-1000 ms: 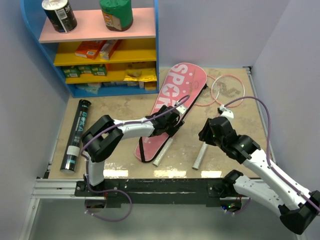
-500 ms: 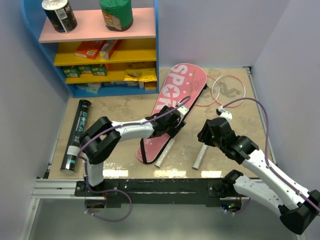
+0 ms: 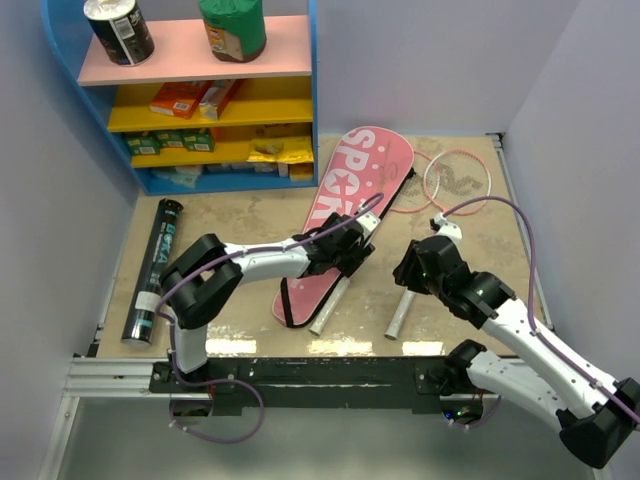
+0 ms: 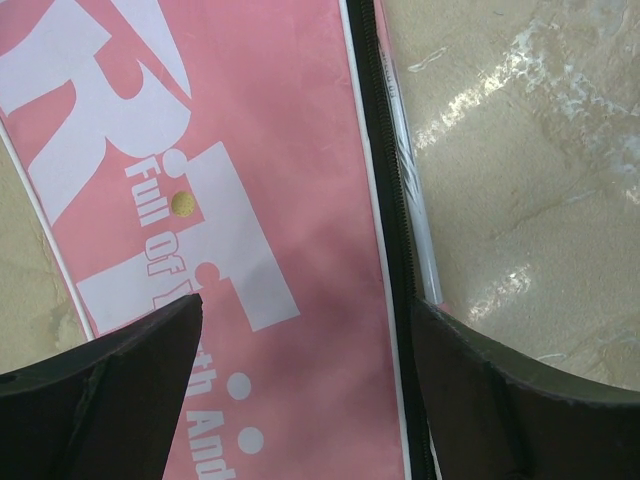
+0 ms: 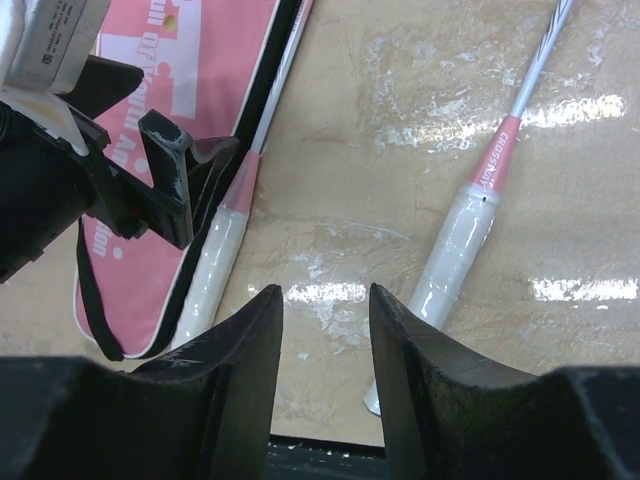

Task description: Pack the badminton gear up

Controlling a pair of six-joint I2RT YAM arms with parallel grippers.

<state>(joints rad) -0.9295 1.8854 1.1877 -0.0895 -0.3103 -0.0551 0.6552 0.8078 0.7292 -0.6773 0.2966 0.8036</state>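
The pink "SPORT" cover (image 3: 352,178) lies diagonally mid-table. My left gripper (image 3: 350,248) hovers open just above its black zip edge (image 4: 385,200); pink fabric (image 4: 290,150) shows between the fingers. One pink-framed racket lies along that edge, its white handle (image 3: 327,306) past the cover and its shaft (image 4: 412,215) beside the zip. The second racket has its head (image 3: 456,178) at the back right and its handle (image 3: 400,315) near the front. My right gripper (image 3: 418,268) is open and empty above bare table between both handles (image 5: 455,250) (image 5: 215,265). The black tube (image 3: 153,270) lies far left. No shuttlecock shows.
A blue shelf unit (image 3: 312,100) with snack boxes and two cans on top stands at the back left. Grey walls close in left, back and right. A metal rail (image 3: 300,370) runs along the near edge.
My left gripper has edged slightly to the right. My right gripper has shifted a little to the left. The objects have not moved.
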